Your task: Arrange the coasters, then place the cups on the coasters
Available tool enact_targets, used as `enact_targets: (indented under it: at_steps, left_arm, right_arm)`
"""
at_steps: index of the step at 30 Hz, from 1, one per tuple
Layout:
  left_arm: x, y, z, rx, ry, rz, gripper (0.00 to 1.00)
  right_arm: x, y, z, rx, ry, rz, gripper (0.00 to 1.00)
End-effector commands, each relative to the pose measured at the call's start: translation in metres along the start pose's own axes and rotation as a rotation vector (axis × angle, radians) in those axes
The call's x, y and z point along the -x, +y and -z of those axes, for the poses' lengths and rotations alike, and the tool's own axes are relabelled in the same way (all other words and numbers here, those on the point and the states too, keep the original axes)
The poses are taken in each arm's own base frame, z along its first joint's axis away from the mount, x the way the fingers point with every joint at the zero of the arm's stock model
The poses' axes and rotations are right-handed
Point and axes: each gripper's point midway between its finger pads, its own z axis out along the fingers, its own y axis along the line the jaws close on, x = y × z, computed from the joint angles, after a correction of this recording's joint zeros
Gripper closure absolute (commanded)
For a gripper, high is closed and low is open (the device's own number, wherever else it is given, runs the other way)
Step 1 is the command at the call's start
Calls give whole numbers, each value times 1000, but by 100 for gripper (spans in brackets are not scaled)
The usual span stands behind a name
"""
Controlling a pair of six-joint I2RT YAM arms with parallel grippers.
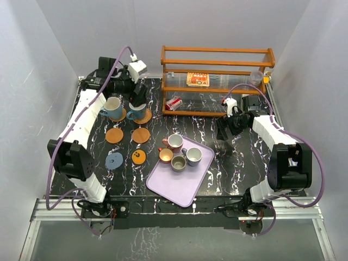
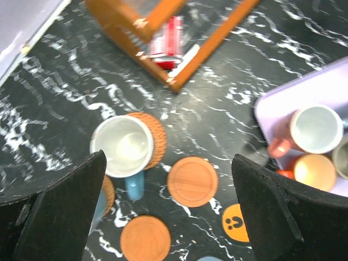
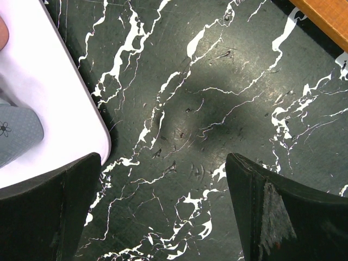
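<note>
Left hand spread; blue cup on rattan coaster

Plain pale grey walls enclose a black table veined with white. A wooden rack stands beyond the right tool, under soft, even light.

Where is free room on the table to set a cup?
Bare tabletop lies right of the lilac tray, toward the right arm, and at the near edge beside the grey-blue coaster. The coasters and cups at left are crowded.
</note>
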Motion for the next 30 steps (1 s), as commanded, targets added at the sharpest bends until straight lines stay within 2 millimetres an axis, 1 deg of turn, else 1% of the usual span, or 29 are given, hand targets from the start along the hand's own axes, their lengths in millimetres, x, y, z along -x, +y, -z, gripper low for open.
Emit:
enact_targets:
  at_steps: [1,4,6,10,15,18,22,26,30]
  left_arm:
    - [16,-74,5,-189,-96,-187,2]
    - [8,-117,-1,-283,-96,-311,4]
    - [4,-144,-6,-363,-92,-356,6]
    - [-5,-169,-19,-442,-56,-362,12]
    - [-18,-188,-37,-486,-16,-403,15]
    - [-27,-197,-52,-524,16,-441,22]
    - [-33,-202,-69,-554,59,-461,30]
    - [-35,-202,-85,-563,87,-476,36]
    - [-44,-206,-96,-582,121,-506,39]
  right_arm:
    - [16,-1,9,-11,-54,29,2]
    - [16,-1,10,-14,-56,30,2]
    - [16,-1,10,-16,-58,33,2]
    - [20,0,14,-17,-74,36,2]
    - [24,3,17,-10,-98,42,2]
    - [24,3,18,-15,-100,44,2]
    - [23,2,17,-15,-96,41,2]
    - [22,1,16,-14,-90,38,2]
    - [21,0,15,-17,-86,36,2]
